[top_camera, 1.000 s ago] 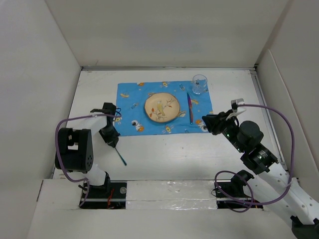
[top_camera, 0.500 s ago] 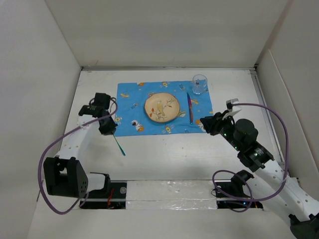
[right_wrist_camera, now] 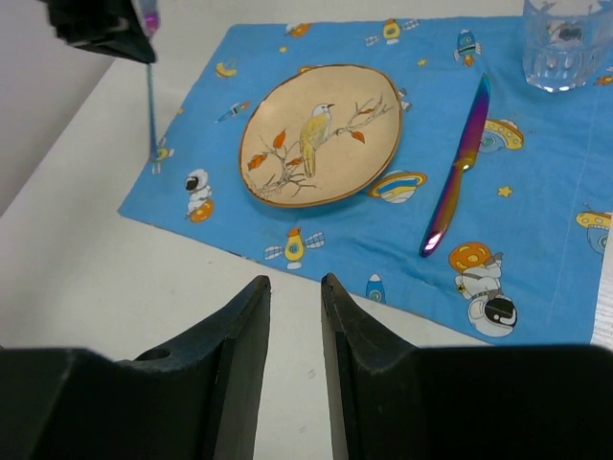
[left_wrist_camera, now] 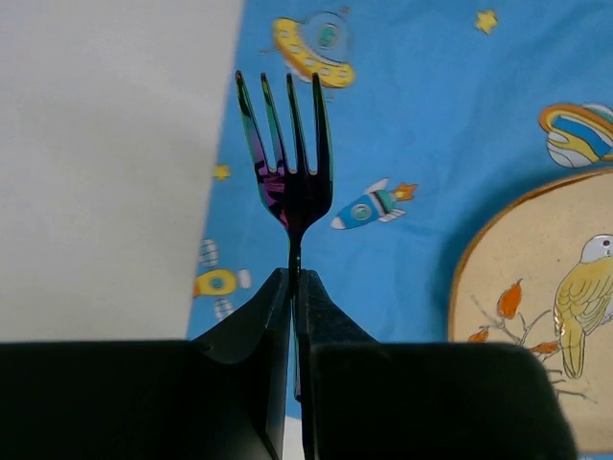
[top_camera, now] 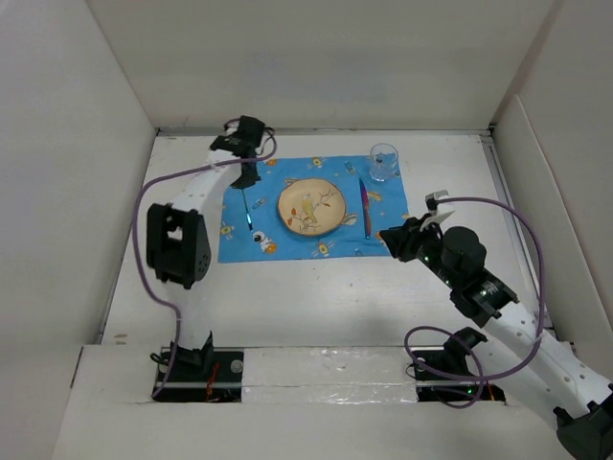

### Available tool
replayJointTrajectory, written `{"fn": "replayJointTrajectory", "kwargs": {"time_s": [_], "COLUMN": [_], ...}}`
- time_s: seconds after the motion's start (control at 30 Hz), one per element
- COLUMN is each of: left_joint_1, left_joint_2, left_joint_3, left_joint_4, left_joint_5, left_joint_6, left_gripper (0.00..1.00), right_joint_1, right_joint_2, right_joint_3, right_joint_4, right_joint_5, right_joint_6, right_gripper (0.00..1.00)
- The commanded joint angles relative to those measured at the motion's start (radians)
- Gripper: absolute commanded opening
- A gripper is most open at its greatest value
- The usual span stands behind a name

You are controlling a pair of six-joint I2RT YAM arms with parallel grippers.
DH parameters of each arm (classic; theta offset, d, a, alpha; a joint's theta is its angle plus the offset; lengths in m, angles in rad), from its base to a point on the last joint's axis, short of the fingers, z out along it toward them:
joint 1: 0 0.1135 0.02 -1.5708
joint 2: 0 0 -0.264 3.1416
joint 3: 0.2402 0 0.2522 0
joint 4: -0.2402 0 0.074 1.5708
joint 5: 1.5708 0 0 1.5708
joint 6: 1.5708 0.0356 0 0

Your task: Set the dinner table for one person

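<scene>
The left gripper [left_wrist_camera: 295, 278] has its two fingers [left_wrist_camera: 257, 321] pressed together on the thin handle of a fork [left_wrist_camera: 290, 182], with almost no gap between them. The fork is dark with a purple and green shine. It hangs at a slant with the four tines pointing up and toward the far side. Under the tines is the left strip of a blue cloth [left_wrist_camera: 412, 115], near its edge. If the fork touches the cloth, I cannot tell. The cloth carries printed cartoon pictures: rockets, a flying saucer, ringed planets, stars and small astronauts.

Just to the right of the fork a round plate [right_wrist_camera: 321, 134] lies in the middle of the cloth. It is beige with a dark rim and shows a painted yellow bird on a branch with orange leaves. To the right of the plate lies a knife [right_wrist_camera: 458, 168] with a rainbow shine, its blade pointing to the far side. A clear glass [right_wrist_camera: 565, 43] stands at the far right corner of the cloth.

The right gripper [right_wrist_camera: 295, 287] holds nothing. Its fingers [right_wrist_camera: 239, 359] are a little apart, with a narrow gap. It hovers at the near right corner of the cloth.

The cloth lies flat on the far half of the dinner table [top_camera: 316, 287], which is white, with upright white panels around it.
</scene>
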Motion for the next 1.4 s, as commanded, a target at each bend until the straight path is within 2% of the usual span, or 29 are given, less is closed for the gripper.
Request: {"fn": "replayJointTrajectory", "kwargs": {"time_s": [0.0,0.07,0.2,0.6,0.8,1.37], "left_joint_1": [-0.127,-0.169,-0.169,-0.147,-0.138,-0.138], "left_joint_2": [0.104,0.139,0.21,0.224,0.296,0.365], "left_joint_3": [0.166,0.234,0.266,0.168,0.207,0.262], "left_joint_4": [-0.118,-0.128,-0.119,-0.114,-0.138,-0.126], "left_joint_5": [-0.13,-0.155,-0.14,-0.178,-0.163,-0.155], "left_joint_6": [0.034,0.034,0.048,0.069,0.059,0.074], "left_gripper": [0.0,0.0,0.0,0.0,0.0,0.0], "right_joint_1": [0.009,0.018,0.027,0.036,0.045,0.064], "right_joint_2": [0.019,0.027,0.044,0.072,0.084,0.128], "right_joint_3": [0.001,0.004,0.004,0.006,0.007,0.012], "right_joint_4": [0.058,0.058,0.088,0.098,0.101,0.111], "right_joint_5": [0.029,0.035,0.062,0.065,0.061,0.07], "right_joint_6": [-0.005,-0.005,-0.005,-0.003,-0.005,-0.005], "right_gripper": [0.33,0.33,0.33,0.34,0.33,0.34]}}
